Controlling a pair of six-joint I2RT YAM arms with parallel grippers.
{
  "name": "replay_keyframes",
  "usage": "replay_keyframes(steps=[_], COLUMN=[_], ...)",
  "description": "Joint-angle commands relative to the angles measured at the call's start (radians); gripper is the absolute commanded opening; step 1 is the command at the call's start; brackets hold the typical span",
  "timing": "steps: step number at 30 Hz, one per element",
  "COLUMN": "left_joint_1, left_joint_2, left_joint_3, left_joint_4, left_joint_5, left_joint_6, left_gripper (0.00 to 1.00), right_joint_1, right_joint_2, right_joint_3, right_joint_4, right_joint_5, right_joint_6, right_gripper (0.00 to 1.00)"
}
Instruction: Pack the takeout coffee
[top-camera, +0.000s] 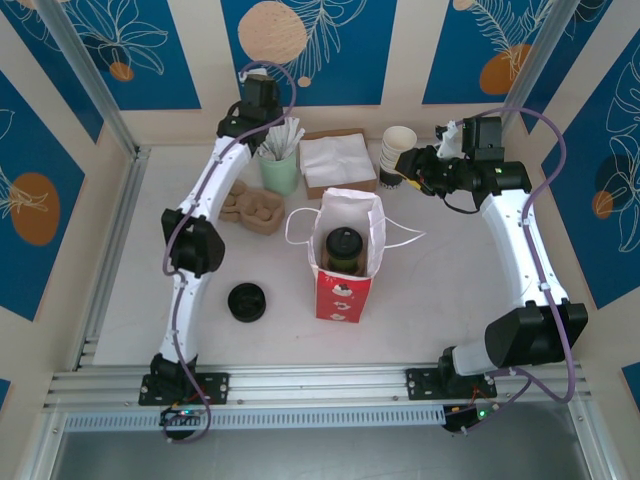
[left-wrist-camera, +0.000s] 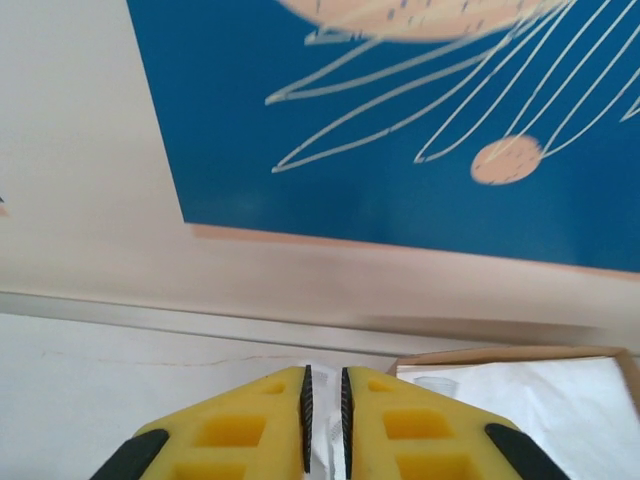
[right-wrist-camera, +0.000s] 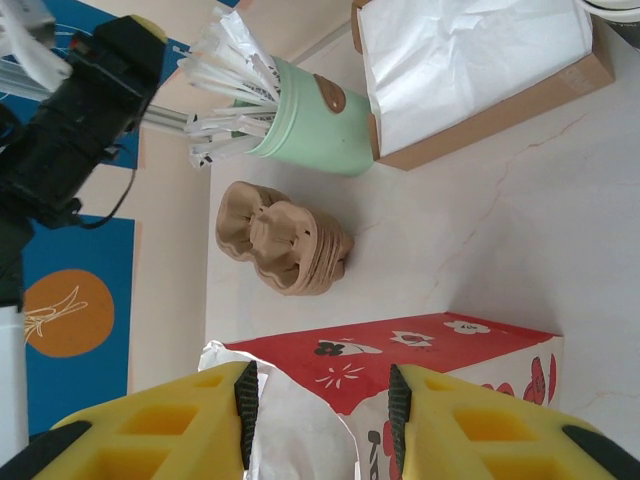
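Left pincer (left-wrist-camera: 323, 420) nearly clenched – thin slit; right pincer (right-wrist-camera: 320, 415) released, bag (right-wrist-camera: 400, 345) rim beyond; takeout coffee (top-camera: 343, 247) inside.

The takeout coffee (top-camera: 343, 250) is a small paper cup with pale olive-green sides and a round black plastic lid. It stands upright inside the red-and-white bag (top-camera: 342, 295), below the bag's open top edge. From above, mostly the lid shows, with a little of the green side. It sits about in the middle of the bag's opening.
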Motion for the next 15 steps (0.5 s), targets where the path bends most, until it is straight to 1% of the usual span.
replay_keyframes(steps=[1,5,7,9,11,13,15], left_joint_1=[0.005,0.003,0.002,0.0,0.001,0.001,0.001], left_joint_2=[-0.089,-0.132,-0.153,-0.169,-0.178,-0.173,-0.162], left_joint_3=[0.022,-0.019,-0.03,-0.033,-0.039,-0.043,-0.041], left_joint_4=[-0.016,-0.005,0.002,0.0,0.0,-0.002,-0.008], left_joint_5=[0.034,0.041,0.053,0.054,0.041,0.028,0.033], left_joint_6=[-0.008,-0.009,-0.006,0.005,0.012,0.018,0.022], left_gripper=[0.16,0.14,0.11,0.1,0.11,0.17,0.18], right_joint_1=[0.007,0.008,0.007,0.007,0.007,0.007,0.007], right_joint_2=[-0.023,-0.033,-0.041,-0.048,-0.052,-0.059,-0.063], right_joint_3=[0.017,0.015,0.016,0.015,0.015,0.007,-0.003], right_joint_4=[-0.016,-0.018,-0.016,-0.017,-0.018,-0.012,-0.007], right_joint_5=[-0.023,-0.025,-0.025,-0.023,-0.025,-0.026,-0.026], right_joint_6=[-0.018,-0.017,-0.018,-0.018,-0.018,-0.017,-0.012], right_gripper=[0.42,0.42,0.42,0.42,0.42,0.42,0.42])
